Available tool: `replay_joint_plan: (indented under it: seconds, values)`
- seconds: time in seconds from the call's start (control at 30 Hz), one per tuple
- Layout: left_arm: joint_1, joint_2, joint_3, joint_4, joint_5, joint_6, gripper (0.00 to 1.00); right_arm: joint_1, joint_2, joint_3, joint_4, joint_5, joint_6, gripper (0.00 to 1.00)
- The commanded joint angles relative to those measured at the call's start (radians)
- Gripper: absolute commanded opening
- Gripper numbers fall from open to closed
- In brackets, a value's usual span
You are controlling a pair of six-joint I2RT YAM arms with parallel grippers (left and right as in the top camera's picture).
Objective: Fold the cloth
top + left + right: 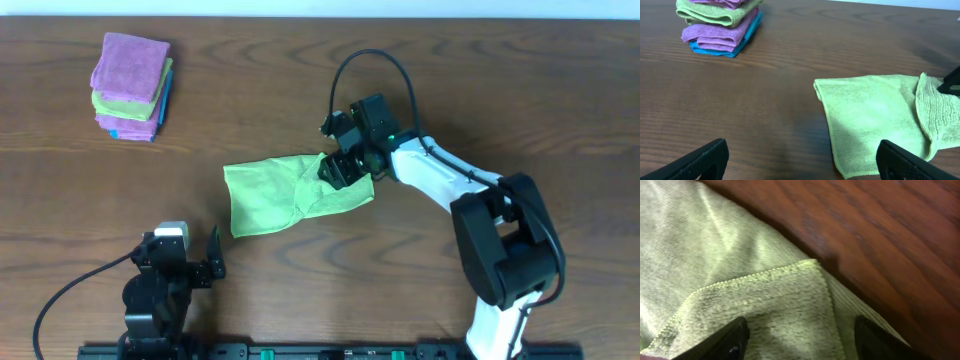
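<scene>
The right gripper (338, 168) stands part-open astride the lime-green cloth (268, 197) at its turned-over corner (785, 295), seemingly placed to pinch it, while the left gripper (801, 159) idles wide open.

— What's around you?
— I see a dark brown wood-grain table (300, 80) filling nearly my whole overhead view. A pale strip (320, 6) runs along the top edge; wall or floor, I can't tell.
— Light?
— Soft, with a dull sheen on the wood. A stack of cloths (131, 86) sits upper left.
</scene>
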Motion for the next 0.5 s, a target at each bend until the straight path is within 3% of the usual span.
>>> replay_joint_plan:
  seconds: [0.0,0.13,0.2,0.3,0.47]
  values:
    - [0.003,-0.006,-0.017,-0.003,-0.018,-0.007,0.95,0.016,0.005,0.001,0.002,-0.011,-0.034,0.62]
    - [0.003,-0.006,-0.017,-0.003,-0.018,-0.007,0.95,0.018,0.005,0.001,-0.003,-0.013,-0.033,0.36]
    - [0.003,-0.006,-0.017,-0.003,-0.018,-0.007,0.95,0.018,0.005,0.001,-0.008,-0.013,-0.033,0.29]
    - [0.003,-0.006,-0.017,-0.002,-0.018,-0.007,0.95,0.018,0.005,0.001,-0.011,-0.013,-0.033,0.02]
    - [0.003,-0.006,-0.017,-0.003,-0.018,-0.007,0.95,0.018,0.005,0.002,-0.006,-0.024,-0.019,0.01]
